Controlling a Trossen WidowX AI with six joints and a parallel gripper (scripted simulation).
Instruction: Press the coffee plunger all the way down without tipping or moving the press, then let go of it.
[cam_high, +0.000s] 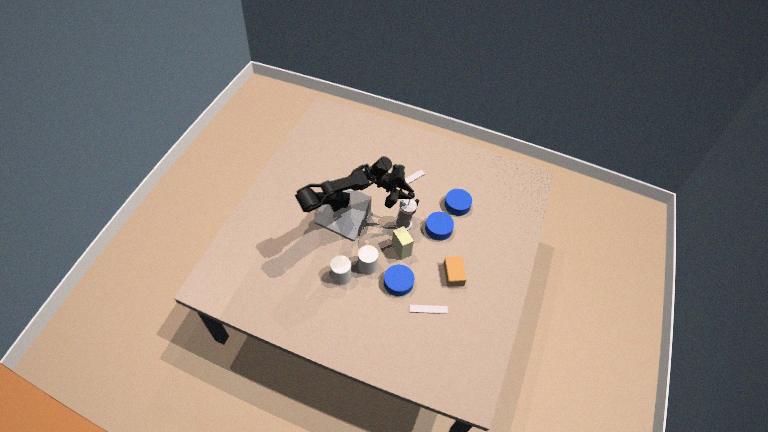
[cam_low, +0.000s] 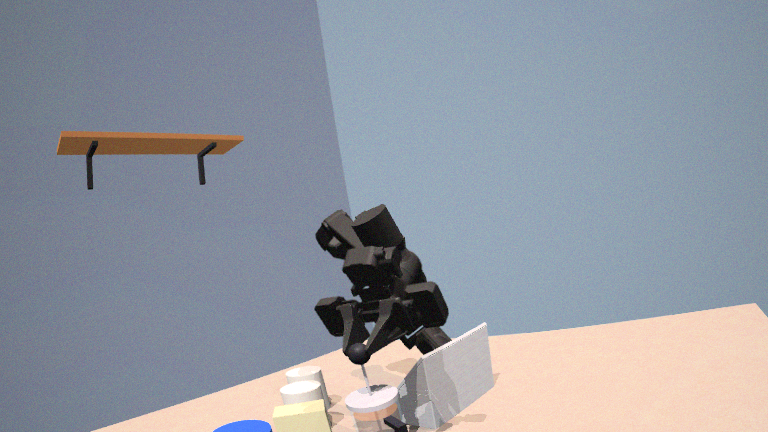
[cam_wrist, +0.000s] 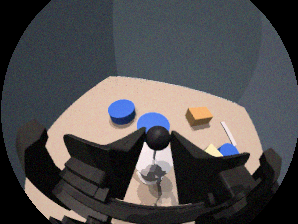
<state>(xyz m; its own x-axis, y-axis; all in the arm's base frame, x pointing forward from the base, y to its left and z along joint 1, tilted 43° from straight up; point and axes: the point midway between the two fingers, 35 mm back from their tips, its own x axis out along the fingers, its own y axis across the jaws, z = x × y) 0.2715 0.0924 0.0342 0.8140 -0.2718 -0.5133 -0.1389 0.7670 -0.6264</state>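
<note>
The coffee press (cam_low: 372, 411) is a small glass cylinder with a white lid, upright on the table next to the arm's grey base; it also shows in the top view (cam_high: 406, 213) and in the wrist view (cam_wrist: 154, 179). A thin rod rises from its lid to a black ball knob (cam_low: 357, 353), which also shows in the wrist view (cam_wrist: 157, 137). My gripper (cam_low: 358, 349) is shut on the knob from above, one finger on each side; it also shows in the wrist view (cam_wrist: 157, 140). The rod stands a short way out of the lid.
A yellow block (cam_high: 402, 241) stands right beside the press. Two blue discs (cam_high: 458, 201) (cam_high: 439, 225) lie to its right, a third (cam_high: 399, 279) nearer the front. Two white cylinders (cam_high: 354, 263), an orange block (cam_high: 455, 270) and two white strips (cam_high: 428, 308) (cam_high: 414, 175) lie around.
</note>
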